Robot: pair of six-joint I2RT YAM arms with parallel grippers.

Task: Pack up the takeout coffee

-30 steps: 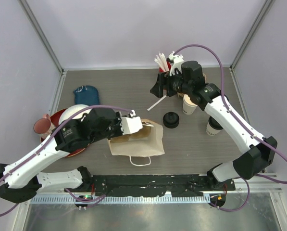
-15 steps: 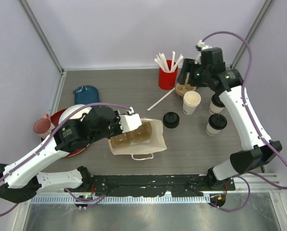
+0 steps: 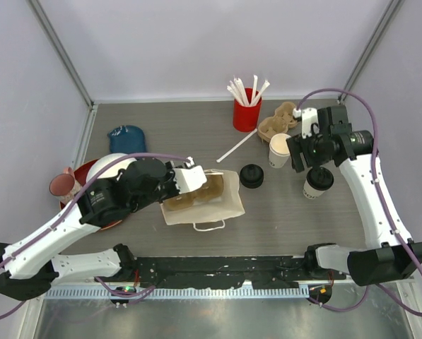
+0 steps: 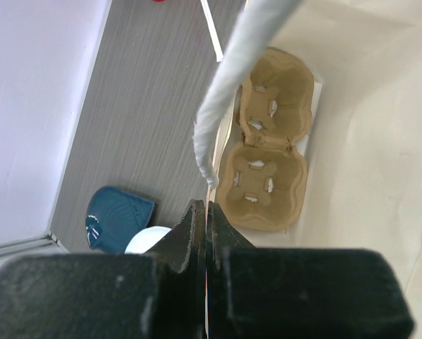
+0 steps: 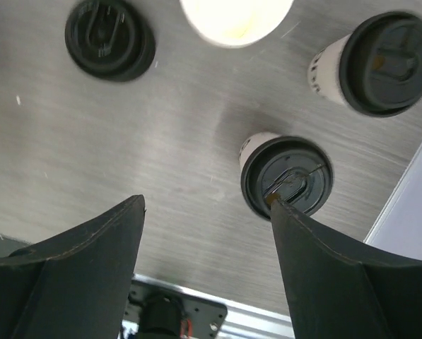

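Right arm (image 3: 359, 185) swung over lidded cups (image 5: 286, 176), lidless cup (image 5: 235, 18), lid stack (image 5: 110, 39) beside

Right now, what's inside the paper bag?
A brown two-cup carrier lies inside the paper bag, both wells empty. The bag's floor beneath the carrier is covered.

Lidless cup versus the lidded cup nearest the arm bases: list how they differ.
The lidless cup is open-topped, its pale inside showing; the lidded cup wears a black sip lid. The lidless cup stands farther back, nearer the red straw holder; the lidded cup stands closer to the arm bases. Both are white, upright, on the table.
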